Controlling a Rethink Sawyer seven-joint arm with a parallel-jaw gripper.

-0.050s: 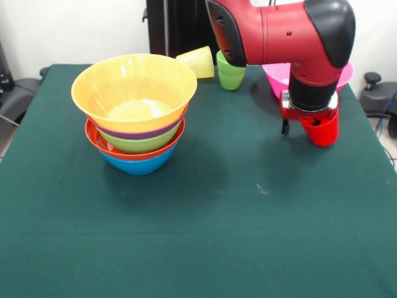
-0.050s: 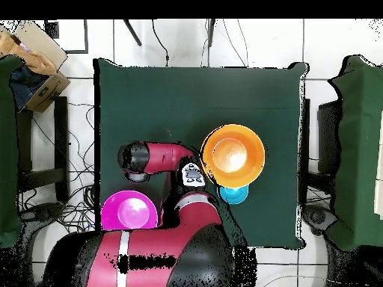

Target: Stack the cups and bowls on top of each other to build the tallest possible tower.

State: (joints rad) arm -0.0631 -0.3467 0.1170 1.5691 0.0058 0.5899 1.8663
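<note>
Roughly, the main risk was the tower (image 1: 135, 112) tipping: its top yellow-orange bowl (image 1: 133, 87) flared wide over smaller bowls, so a cup set off-centre or a nudge from the arm (image 1: 279, 31) could topple it. The pincer (image 1: 310, 121) sat low over the bench (image 1: 205, 223), at the red cup (image 1: 322, 129); whether it was clamped on that cup or merely beside it could not be told. The tower stood well apart from the pincer, across the bench. The pink bowl (image 1: 276, 77) lay just behind the arm, the yellow cup (image 1: 198, 61) on its side near the upright green cup (image 1: 231, 74).
</note>
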